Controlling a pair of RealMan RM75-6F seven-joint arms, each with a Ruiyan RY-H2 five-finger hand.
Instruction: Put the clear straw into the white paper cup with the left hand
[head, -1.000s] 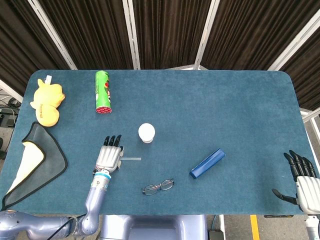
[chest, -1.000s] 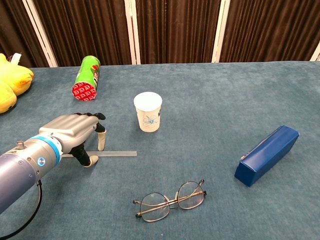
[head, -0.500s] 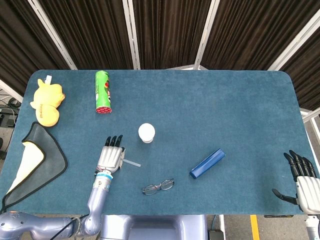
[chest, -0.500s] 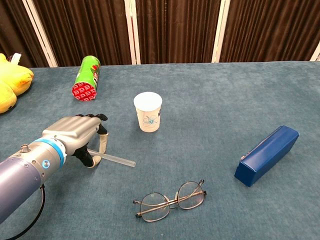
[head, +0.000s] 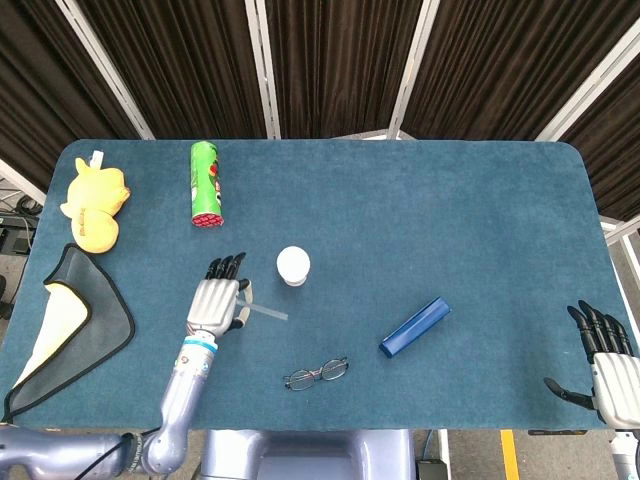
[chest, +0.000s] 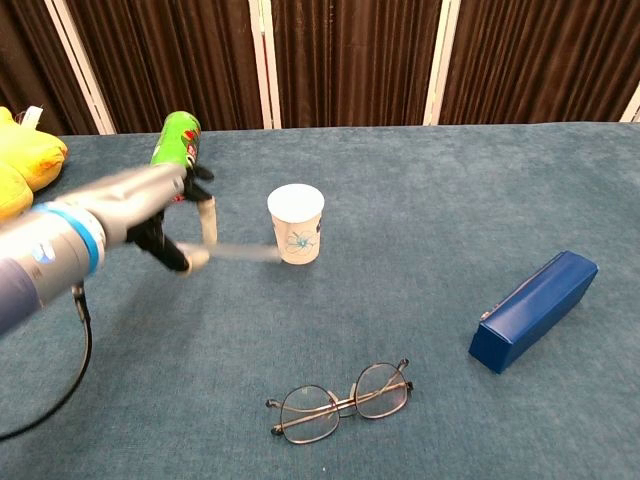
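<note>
The white paper cup (head: 293, 265) (chest: 296, 224) stands upright near the table's middle, its mouth open. My left hand (head: 218, 303) (chest: 165, 215) hovers above the table just left of the cup and pinches the clear straw (head: 266, 312) (chest: 243, 252) between thumb and a finger. The straw lies about level, its free end reaching toward the cup's side in the chest view. My right hand (head: 605, 356) hovers open by the table's near right corner, holding nothing, and shows only in the head view.
Glasses (head: 316, 375) (chest: 340, 401) lie in front of the cup. A blue case (head: 415, 327) (chest: 534, 309) sits to the right. A green can (head: 206, 184) (chest: 173, 153) lies behind my left hand. A yellow plush toy (head: 95, 203) and a folded cloth (head: 66, 325) are at far left.
My left hand has lifted the straw off the table and carried it up and toward the cup. The right hand has stayed still.
</note>
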